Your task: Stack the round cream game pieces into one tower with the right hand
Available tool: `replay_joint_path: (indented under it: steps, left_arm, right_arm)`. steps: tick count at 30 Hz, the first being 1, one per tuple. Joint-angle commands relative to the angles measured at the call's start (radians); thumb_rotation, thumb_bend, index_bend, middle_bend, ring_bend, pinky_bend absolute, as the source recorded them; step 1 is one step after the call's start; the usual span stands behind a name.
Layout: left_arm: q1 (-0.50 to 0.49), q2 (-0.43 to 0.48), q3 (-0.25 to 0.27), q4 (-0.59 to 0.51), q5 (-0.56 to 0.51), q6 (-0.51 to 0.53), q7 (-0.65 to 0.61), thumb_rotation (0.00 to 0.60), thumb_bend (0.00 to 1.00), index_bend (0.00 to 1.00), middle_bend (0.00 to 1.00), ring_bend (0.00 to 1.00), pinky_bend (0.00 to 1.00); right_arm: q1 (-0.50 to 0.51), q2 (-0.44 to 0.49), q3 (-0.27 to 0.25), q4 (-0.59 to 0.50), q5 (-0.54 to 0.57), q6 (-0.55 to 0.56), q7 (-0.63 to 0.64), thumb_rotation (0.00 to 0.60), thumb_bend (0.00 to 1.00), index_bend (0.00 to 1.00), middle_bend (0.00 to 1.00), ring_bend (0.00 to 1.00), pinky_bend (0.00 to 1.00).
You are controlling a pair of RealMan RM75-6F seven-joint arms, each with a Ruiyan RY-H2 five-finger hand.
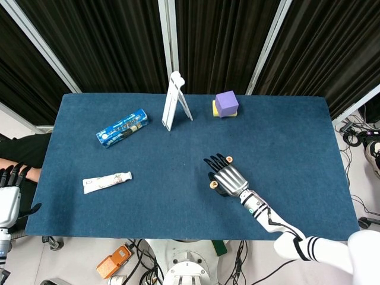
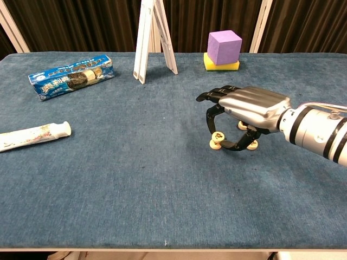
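My right hand point(image 2: 246, 108) hovers palm-down over the cluster of round cream game pieces. Between thumb and a finger it pinches one cream piece point(image 2: 218, 136), held directly on or just above another piece point(image 2: 216, 144) lying on the blue table point(image 2: 135, 179); I cannot tell whether they touch. Two more pieces show under the palm, one point(image 2: 242, 125) behind and one point(image 2: 252, 144) by the thumb. In the head view the right hand point(image 1: 225, 178) covers most of them; one piece point(image 1: 228, 159) lies by its fingertips and one point(image 1: 211, 184) at its left edge. My left hand point(image 1: 9, 199) hangs empty off the table's left side.
A purple cube point(image 2: 224, 46) on a yellow block point(image 2: 221, 65) stands at the back. A white folding stand point(image 2: 153, 38) is back centre, a blue biscuit pack point(image 2: 72, 75) back left, and a white tube point(image 2: 33, 135) lies at the left.
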Motion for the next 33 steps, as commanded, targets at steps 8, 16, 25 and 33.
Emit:
replay_joint_path:
  steps: [8,16,25,33]
  left_arm:
    - [-0.003,-0.002,-0.002,0.004,-0.003,-0.008,-0.003,0.600,0.03,0.10,0.03,0.01,0.00]
    - [-0.004,-0.003,-0.003,0.006,-0.004,-0.010,-0.004,0.600,0.03,0.10,0.03,0.01,0.00]
    - [-0.002,-0.003,-0.003,0.007,-0.007,-0.010,-0.006,0.600,0.03,0.10,0.03,0.01,0.00]
    - [-0.003,-0.004,-0.004,0.012,-0.006,-0.012,-0.010,0.600,0.03,0.10,0.03,0.01,0.00]
  right_arm:
    - [0.000,0.011,-0.014,-0.017,0.023,0.010,-0.013,0.600,0.55,0.52,0.11,0.00,0.04]
    - [0.006,0.008,-0.023,-0.018,0.034,0.013,-0.020,0.600,0.55,0.50,0.11,0.00,0.03]
    - [0.011,0.006,-0.032,-0.016,0.041,0.015,-0.023,0.600,0.55,0.46,0.11,0.00,0.03]
    - [0.007,0.015,-0.043,-0.031,0.035,0.031,-0.011,0.600,0.55,0.46,0.11,0.00,0.03]
